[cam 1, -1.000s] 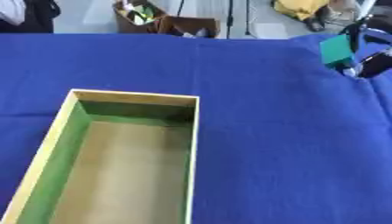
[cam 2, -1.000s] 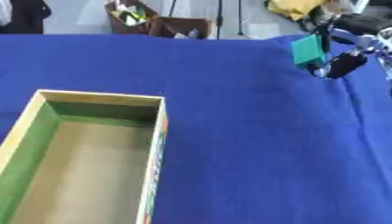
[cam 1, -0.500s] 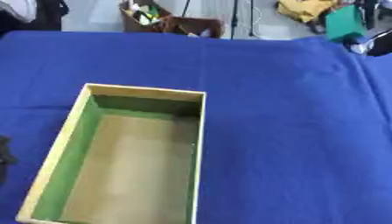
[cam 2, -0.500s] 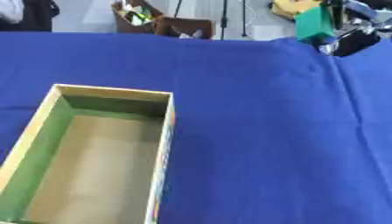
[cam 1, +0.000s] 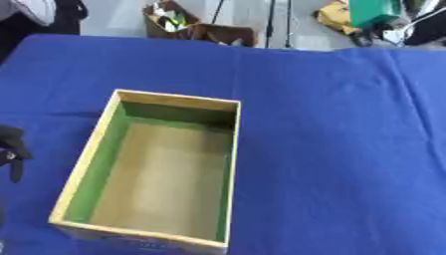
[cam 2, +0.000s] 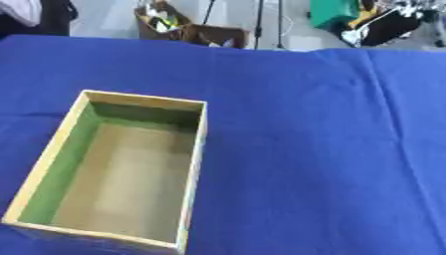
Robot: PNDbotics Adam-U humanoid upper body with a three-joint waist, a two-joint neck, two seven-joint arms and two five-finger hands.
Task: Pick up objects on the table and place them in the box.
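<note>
We take the box as our landmark: an open rectangular carton with tan rims, green inner walls and a bare tan floor, sitting on the blue cloth of the table. We see nothing inside it.

The green object, a blocky green item, is far beyond the box's far right corner, at the top edge of both views, raised above the cloth's far edge. The right hand is just right of it and touching it; we read black fingers curled round its side, so the hand grips it.

The left hand shows only as a dark shape at the view's left border, left of the box's long left wall. We cannot tell its finger state.
</note>
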